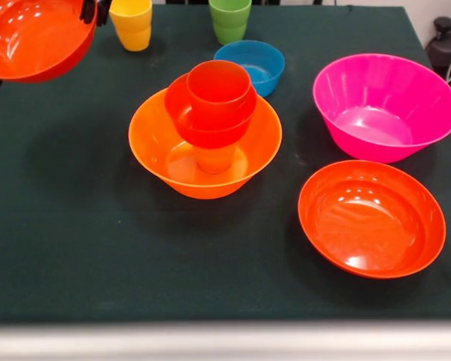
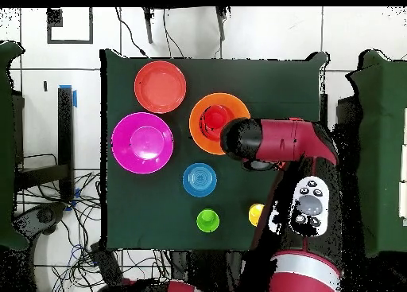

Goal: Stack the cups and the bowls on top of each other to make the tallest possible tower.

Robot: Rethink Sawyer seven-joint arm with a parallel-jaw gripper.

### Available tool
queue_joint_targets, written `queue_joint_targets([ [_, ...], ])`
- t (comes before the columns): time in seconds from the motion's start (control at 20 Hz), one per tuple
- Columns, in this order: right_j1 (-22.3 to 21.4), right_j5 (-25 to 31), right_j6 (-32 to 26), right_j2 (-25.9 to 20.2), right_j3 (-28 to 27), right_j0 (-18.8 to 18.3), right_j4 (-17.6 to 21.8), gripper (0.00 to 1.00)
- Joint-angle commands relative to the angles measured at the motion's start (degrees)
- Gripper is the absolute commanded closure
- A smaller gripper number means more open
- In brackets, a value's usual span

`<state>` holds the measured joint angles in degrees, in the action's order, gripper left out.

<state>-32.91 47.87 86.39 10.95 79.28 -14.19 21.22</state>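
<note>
My gripper [image 1: 95, 9] shows only as black fingertips at the top left of the front view, shut on the rim of a wide red-orange bowl [image 1: 34, 37] held above the table. In the large orange bowl [image 1: 158, 147] stands a tower [image 1: 214, 113]: an orange cup, a small red-orange bowl on it, and a red-orange cup on top. It also shows in the overhead view [image 2: 213, 119]. A yellow cup and a green cup [image 1: 230, 19] stand at the far edge. In the overhead view my arm [image 2: 278, 142] hides the gripper and the held bowl.
A small blue bowl [image 1: 249, 64] sits behind the orange bowl. A large magenta bowl [image 1: 383, 105] and a second wide red-orange bowl [image 1: 370, 218] stand at the right of the front view. The dark green cloth [image 1: 75, 226] covers the table.
</note>
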Motion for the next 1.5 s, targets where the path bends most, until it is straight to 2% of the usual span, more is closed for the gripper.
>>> queue_joint_targets([
  [0.05, 0.61, 5.03, 7.21, -2.25, -2.77, 2.13, -1.03, 1.00],
  [0.2, 0.66, 4.76, 7.75, -1.67, -3.29, 2.81, -1.20, 1.00],
  [0.75, 0.52, -3.18, 9.78, -2.14, -3.73, 3.78, -1.51, 1.00],
  [1.1, 0.53, -6.17, 10.78, -2.61, -3.43, 4.06, -2.13, 1.00],
  [1.5, 0.00, -10.80, 14.87, -1.15, -2.20, 5.59, -2.44, 1.00],
])
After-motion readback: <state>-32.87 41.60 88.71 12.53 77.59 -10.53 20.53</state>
